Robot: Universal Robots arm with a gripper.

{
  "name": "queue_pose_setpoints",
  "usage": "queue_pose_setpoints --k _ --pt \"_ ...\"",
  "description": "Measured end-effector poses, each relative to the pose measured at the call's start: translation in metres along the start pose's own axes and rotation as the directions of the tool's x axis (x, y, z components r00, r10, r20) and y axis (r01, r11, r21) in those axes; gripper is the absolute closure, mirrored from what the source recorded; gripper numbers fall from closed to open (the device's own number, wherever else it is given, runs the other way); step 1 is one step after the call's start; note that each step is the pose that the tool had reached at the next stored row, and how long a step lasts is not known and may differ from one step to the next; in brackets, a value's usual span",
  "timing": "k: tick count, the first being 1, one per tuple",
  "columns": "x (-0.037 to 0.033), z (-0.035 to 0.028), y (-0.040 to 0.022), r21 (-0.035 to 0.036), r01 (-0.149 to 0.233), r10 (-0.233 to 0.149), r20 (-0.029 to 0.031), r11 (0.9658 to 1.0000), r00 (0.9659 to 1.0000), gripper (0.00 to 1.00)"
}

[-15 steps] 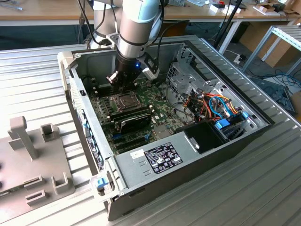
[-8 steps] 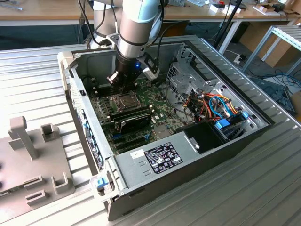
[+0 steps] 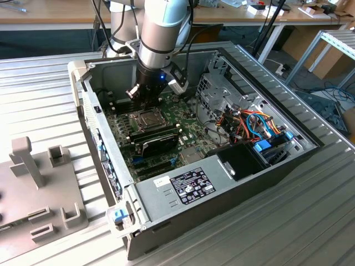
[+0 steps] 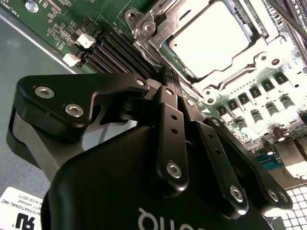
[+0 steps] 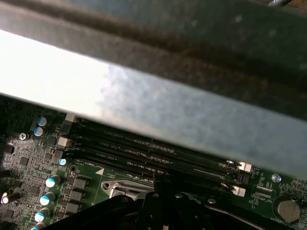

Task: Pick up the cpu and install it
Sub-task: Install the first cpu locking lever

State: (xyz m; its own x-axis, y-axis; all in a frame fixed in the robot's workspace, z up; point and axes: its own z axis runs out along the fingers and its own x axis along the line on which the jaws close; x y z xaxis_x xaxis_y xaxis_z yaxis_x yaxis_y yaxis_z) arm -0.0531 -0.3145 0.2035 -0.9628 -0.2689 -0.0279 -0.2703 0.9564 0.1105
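Ribbed grey metal bench (image 3: 33,83) carrying an open dark desktop computer case (image 3: 233,205). The silver and pale-blue robot arm (image 3: 161,33) reaches down into the case over the green motherboard (image 3: 183,119).

On the board is the square socket with its hinged metal frame (image 4: 144,28). The cpu (image 4: 211,40), a small flat square chip with a silvery-grey top, lies inside this socket, and the frame appears to be down around its edges.

The black gripper (image 4: 168,79) hangs low beside the socket. Its fingers (image 4: 169,120) are pressed together and pinch nothing.

Progress, as judged: the pick-up and placing look done, since the cpu sits flat in its seat. Whether the frame is fully latched cannot be told.

Position: the cpu is just beyond the fingertips and apart from them. The tips stand at the frame's edge nearest the long black memory slots (image 4: 120,50). Whether they touch the frame cannot be told.
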Motion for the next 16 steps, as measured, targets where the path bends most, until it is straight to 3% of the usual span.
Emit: queue_pose_setpoints --k 8,16 --pt "0.0 -0.0011 0.0001 0.0032 0.0 0.0 -0.0009 1.0 1.0 0.89" --pt "-0.0001 -0.0012 0.0005 0.0258 0.0 0.0 -0.0075 0.9997 1.0 0.89"
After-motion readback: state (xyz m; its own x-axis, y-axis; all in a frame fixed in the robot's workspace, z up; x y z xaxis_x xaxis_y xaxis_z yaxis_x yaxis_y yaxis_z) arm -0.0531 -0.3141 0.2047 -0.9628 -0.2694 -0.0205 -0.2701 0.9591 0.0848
